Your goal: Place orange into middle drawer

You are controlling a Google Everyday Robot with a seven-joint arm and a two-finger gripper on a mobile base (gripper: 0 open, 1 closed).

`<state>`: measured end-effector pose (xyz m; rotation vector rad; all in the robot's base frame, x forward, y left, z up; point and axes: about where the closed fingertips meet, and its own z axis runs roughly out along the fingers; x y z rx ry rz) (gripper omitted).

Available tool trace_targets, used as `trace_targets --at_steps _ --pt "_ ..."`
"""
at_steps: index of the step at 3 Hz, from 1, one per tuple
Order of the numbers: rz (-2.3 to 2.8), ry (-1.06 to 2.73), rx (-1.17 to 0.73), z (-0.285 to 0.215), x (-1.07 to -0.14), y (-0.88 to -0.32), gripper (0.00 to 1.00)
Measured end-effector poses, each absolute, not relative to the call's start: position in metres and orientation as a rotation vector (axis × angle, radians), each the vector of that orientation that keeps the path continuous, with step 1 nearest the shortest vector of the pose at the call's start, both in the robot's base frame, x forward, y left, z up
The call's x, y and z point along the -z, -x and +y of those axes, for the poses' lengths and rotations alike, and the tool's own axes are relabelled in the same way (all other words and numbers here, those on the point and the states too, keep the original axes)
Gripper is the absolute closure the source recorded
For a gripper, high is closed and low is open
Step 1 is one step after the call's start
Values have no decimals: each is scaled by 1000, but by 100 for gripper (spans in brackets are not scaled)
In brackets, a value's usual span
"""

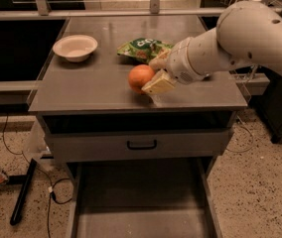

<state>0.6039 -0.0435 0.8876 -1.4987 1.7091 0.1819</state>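
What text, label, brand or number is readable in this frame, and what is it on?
Crumpled green snack bag: white lettering, too blurred to read.
Nothing else carries text: not the round orange fruit, held in the pincer above the grey cabinet top, nor the white bowl.

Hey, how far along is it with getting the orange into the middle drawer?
Done: the middle drawer stands pulled open, and the end effector is shut on the orange. In hand: the orange appears lifted just off the cabinet top, near its front edge. Left: carry it past that edge, lower it into the drawer and release; the orange is not yet in the drawer.
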Motion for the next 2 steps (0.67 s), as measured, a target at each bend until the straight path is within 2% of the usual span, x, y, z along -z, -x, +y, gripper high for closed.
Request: trace_targets --at_steps 1,2 --pt "1709 1499 -182 -43 -888 -604 100" --pt "1709 1499 -182 -43 -888 -604 82"
